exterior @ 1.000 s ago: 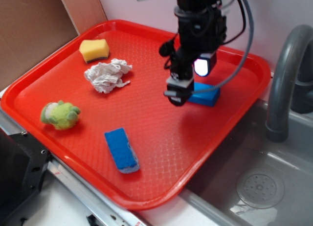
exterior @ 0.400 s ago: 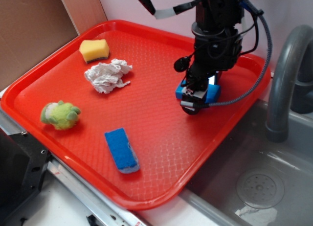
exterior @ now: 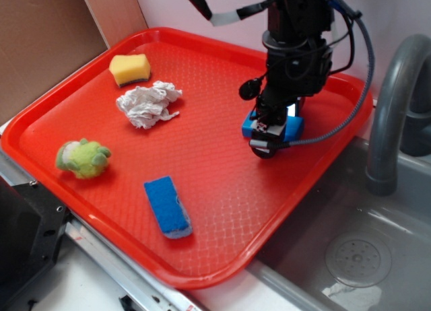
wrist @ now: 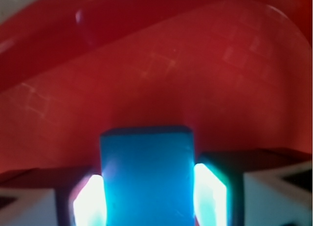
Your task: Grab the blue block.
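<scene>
Reaching down from above in the exterior view, the gripper (exterior: 267,137) sits over the blue block (exterior: 291,128) near the far right edge of the red tray (exterior: 222,190). Blue sponge (exterior: 166,206) lies near the front edge; green plush toy (exterior: 82,157), white crumpled cloth (exterior: 148,104) and yellow sponge (exterior: 130,68) lie to the left. Grey sink (exterior: 350,250) beside the tray.

Wrist view: blue block (wrist: 145,179) fills the gap, the fingers (wrist: 211,196) clamped against both its sides, tray (wrist: 146,79) beyond.
</scene>
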Controlling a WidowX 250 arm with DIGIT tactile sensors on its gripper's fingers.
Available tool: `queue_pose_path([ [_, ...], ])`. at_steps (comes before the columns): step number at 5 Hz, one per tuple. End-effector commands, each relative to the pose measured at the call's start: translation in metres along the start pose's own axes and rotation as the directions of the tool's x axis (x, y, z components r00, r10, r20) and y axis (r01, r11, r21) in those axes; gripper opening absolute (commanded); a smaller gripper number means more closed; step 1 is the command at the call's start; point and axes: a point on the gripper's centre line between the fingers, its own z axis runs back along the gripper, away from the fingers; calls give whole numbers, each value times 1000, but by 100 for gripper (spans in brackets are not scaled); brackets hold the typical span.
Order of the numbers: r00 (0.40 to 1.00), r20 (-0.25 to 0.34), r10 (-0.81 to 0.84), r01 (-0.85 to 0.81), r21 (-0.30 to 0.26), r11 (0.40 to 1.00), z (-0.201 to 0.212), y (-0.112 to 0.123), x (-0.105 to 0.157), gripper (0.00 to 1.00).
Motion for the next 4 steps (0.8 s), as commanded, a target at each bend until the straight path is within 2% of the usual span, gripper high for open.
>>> queue_pose_path([
  [1, 863, 254, 437, -458, 29, 888, 101, -33, -44, 0],
  [2, 713, 331, 618, -664, 34, 747, 145, -55, -66, 0],
  [3, 555, 378, 741, -809, 38, 586, 186, -80, -91, 0],
  [4, 398, 408, 822, -889, -51, 455, 200, -86, -109, 0],
])
